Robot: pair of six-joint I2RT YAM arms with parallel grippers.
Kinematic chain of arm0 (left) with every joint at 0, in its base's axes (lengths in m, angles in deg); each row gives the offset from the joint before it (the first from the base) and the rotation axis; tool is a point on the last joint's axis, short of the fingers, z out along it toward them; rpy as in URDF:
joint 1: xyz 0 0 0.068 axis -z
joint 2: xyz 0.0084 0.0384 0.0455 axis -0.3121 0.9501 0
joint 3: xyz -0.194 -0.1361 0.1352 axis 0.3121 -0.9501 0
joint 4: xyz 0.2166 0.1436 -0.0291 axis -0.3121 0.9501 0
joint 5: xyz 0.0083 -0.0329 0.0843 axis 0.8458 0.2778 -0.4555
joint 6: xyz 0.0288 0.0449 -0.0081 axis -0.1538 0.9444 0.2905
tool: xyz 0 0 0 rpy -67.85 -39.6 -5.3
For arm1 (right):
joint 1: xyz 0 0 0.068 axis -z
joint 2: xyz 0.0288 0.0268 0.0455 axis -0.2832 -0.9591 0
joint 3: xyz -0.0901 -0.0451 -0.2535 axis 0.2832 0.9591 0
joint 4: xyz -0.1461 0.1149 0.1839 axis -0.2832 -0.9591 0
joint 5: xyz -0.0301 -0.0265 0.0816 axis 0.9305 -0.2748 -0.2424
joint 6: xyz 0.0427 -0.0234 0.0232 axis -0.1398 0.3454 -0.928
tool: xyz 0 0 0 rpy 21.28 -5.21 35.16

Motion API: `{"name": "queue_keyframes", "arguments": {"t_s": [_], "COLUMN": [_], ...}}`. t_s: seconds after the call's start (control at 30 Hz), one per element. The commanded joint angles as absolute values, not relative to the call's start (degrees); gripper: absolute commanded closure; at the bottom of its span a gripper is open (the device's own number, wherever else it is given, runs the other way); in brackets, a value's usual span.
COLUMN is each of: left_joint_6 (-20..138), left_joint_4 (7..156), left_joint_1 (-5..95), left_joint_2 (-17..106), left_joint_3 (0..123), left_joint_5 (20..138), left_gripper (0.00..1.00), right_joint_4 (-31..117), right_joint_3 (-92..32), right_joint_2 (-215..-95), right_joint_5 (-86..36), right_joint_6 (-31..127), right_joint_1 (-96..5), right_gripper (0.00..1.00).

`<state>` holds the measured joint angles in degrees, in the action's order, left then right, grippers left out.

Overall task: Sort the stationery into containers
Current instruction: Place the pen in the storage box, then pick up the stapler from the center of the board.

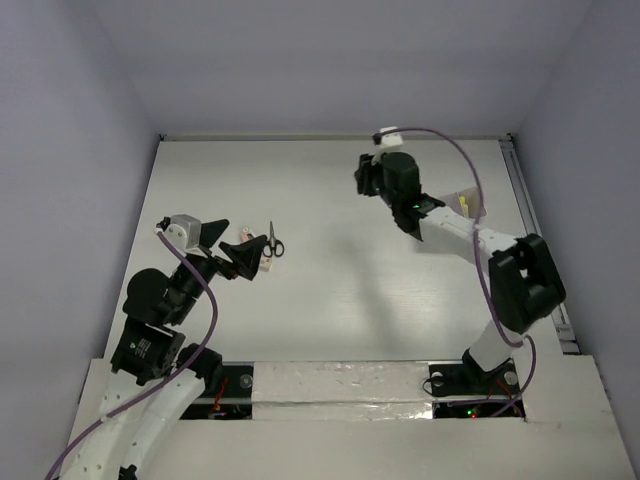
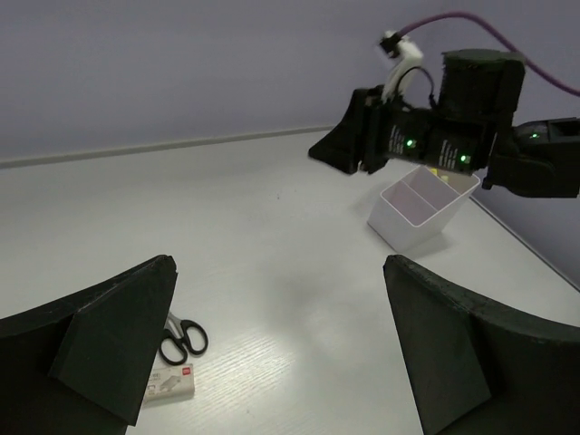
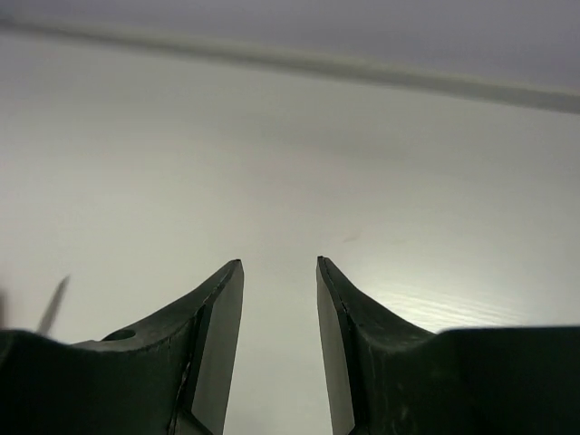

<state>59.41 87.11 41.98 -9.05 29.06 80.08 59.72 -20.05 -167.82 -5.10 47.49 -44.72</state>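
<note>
Right claw [image 3: 279,263] apart and empty, left claw [image 2: 279,265] wide apart near scissors [image 2: 184,339]

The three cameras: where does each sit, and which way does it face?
Top external: above and behind, looking down at the table; both arms show.
Left wrist: on the left arm, facing the box and right arm; left gripper frames it.
Right wrist: low over the table, facing the far wall; right gripper shows.
Shared: top and left wrist both see the scissors.
</note>
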Motion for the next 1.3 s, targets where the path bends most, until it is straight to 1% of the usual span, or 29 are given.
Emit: {"name": "queue_keyframes", "arguments": {"t_s": [0.0, 0.07, 0.17, 0.2, 0.27, 0.3, 0.4, 0.43, 0.5, 0.67, 0.87, 1.03, 1.07, 1.27], "left_joint_6": [59.4, 59.3, 59.3, 59.1, 59.0, 59.0, 59.0, 59.0, 58.9, 58.9, 59.1, 58.9, 58.9, 58.9], "left_joint_4": [85.3, 85.1, 85.2, 85.2, 85.4, 85.4, 85.1, 85.1, 85.0, 85.2, 85.2, 85.1, 85.2, 85.0], "left_joint_1": [41.1, 40.5, 39.9, 39.3, 39.3, 38.8, 38.1, 38.0, 37.5, 37.5, 37.5, 37.5, 37.5, 37.5], "left_joint_2": [-8.0, -7.5, -6.7, -6.6, -6.6, -6.5, -6.5, -6.4, -6.5, -6.8, -7.6, -7.9, -7.9, -8.0], "left_joint_3": [31.5, 31.6, 31.6, 31.7, 31.7, 31.7, 31.8, 31.8, 31.8, 31.8, 31.8, 31.7, 31.7, 31.6], "left_joint_5": [78.8, 78.4, 78.2, 78.0, 77.5, 77.4, 77.5, 77.5, 77.6, 77.5, 77.6, 77.8, 78.0, 78.5], "left_gripper": [0.01, 0.01, 0.01, 0.01, 0.01, 0.01, 0.01, 0.01, 0.01, 0.01, 0.01, 0.01, 0.01, 0.01], "right_joint_4": [53.1, 53.3, 54.7, 55.1, 55.6, 55.5, 53.9, 53.1, 51.5, 46.6, 43.7, 43.5, 41.4, 40.7], "right_joint_3": [-25.9, -29.4, -32.7, -34.8, -37.1, -39.8, -44.6, -48.3, -51.5, -61.0, -66.4, -69.3, -70.0, -72.2], "right_joint_2": [-173.1, -177.4, -183.1, -184.5, -188.9, -190.3, -195.9, -197.2, -201.0, -207.5, -212.6, -214.9, -215.3, -217.1], "right_joint_5": [-17.4, -21.3, -24.9, -25.0, -26.0, -26.2, -24.8, -24.6, -22.9, -18.2, -14.2, -12.1, -10.4, -6.3], "right_joint_6": [43.5, 41.9, 39.6, 39.3, 38.9, 38.8, 39.9, 40.7, 41.4, 44.1, 45.9, 47.5, 47.9, 49.2], "right_joint_1": [-50.6, -52.7, -56.3, -57.2, -59.7, -60.5, -63.3, -63.9, -65.7, -68.4, -70.9, -72.9, -72.9, -74.5], "right_gripper": [0.55, 0.54, 0.46, 0.41, 0.37, 0.33, 0.26, 0.26, 0.23, 0.22, 0.22, 0.29, 0.30, 0.40]}}
